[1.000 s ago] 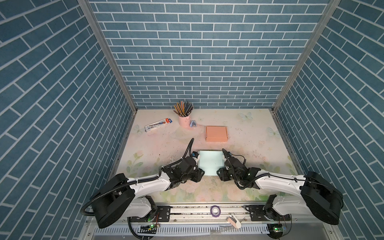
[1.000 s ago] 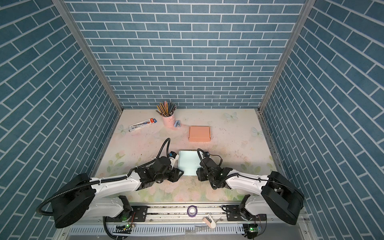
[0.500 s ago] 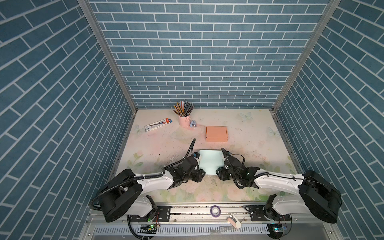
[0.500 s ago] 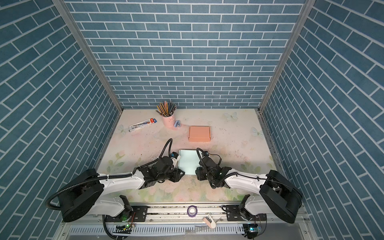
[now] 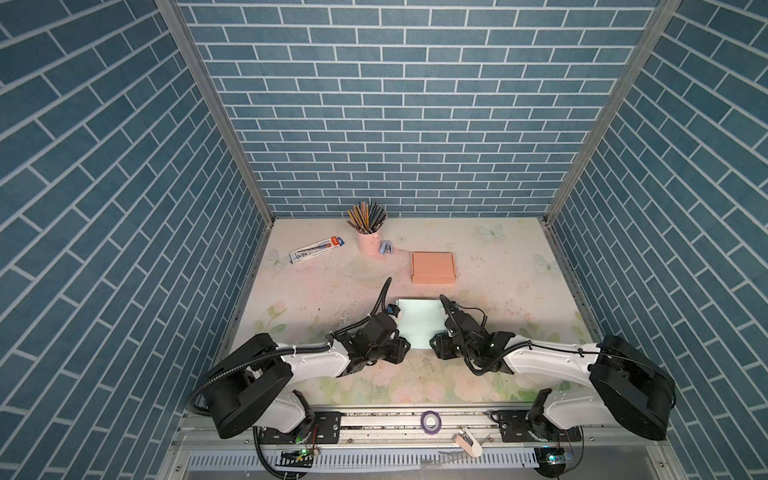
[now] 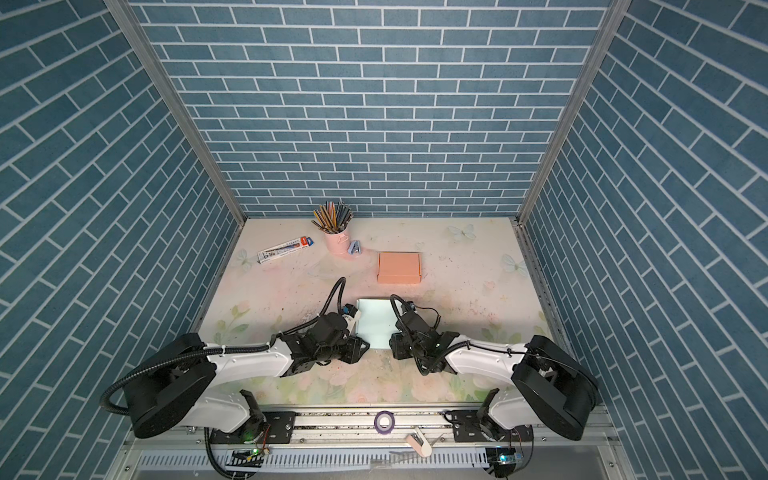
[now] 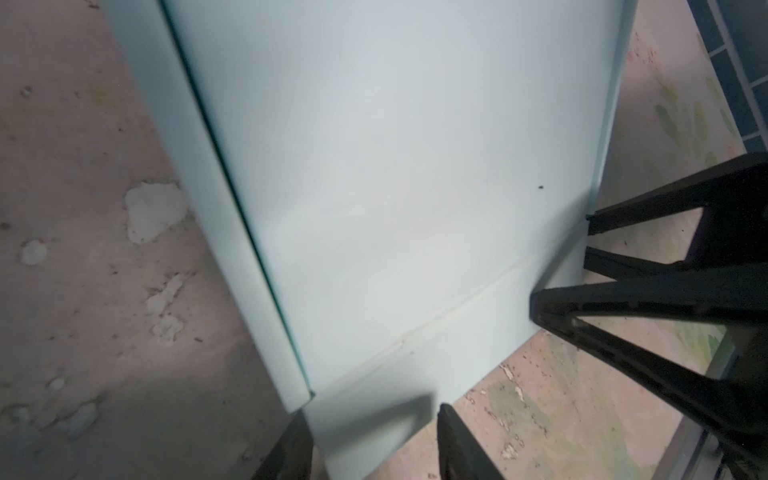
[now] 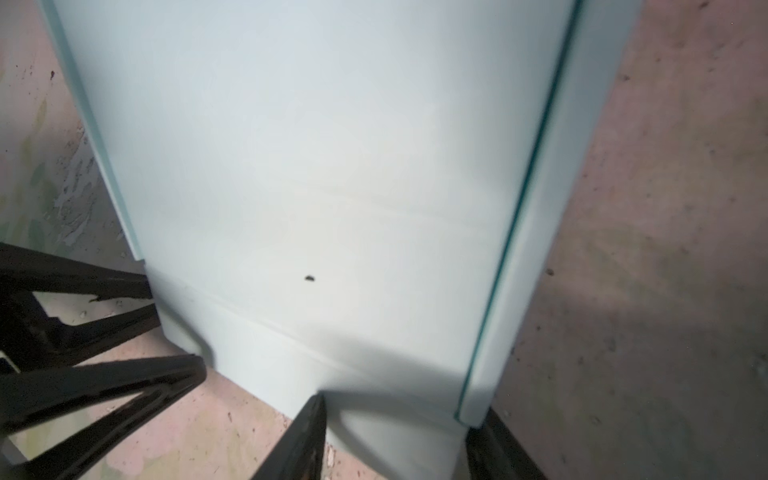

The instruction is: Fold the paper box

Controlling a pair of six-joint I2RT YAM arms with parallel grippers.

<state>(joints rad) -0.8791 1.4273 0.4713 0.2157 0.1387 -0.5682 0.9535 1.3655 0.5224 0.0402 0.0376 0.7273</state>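
Straddling the box (image 5: pixel 419 320) corners half-open, gripping nothing, left gripper (image 7: pixel 365 440) and right gripper (image 8: pixel 395 444) should likely next lift its front flap (image 7: pixel 457 345).

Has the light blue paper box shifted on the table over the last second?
Yes, slightly. In a top view the paper box has slid slightly back, narrowing its gap from the orange box behind it.

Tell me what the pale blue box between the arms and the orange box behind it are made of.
Pale blue box: apparently thin card or stiff paper, smooth, matte; crease lines and a folded-up side strip show close up. Orange box: probably similar matte card, judging by its flat lid and crisp edges; too distant to be sure.
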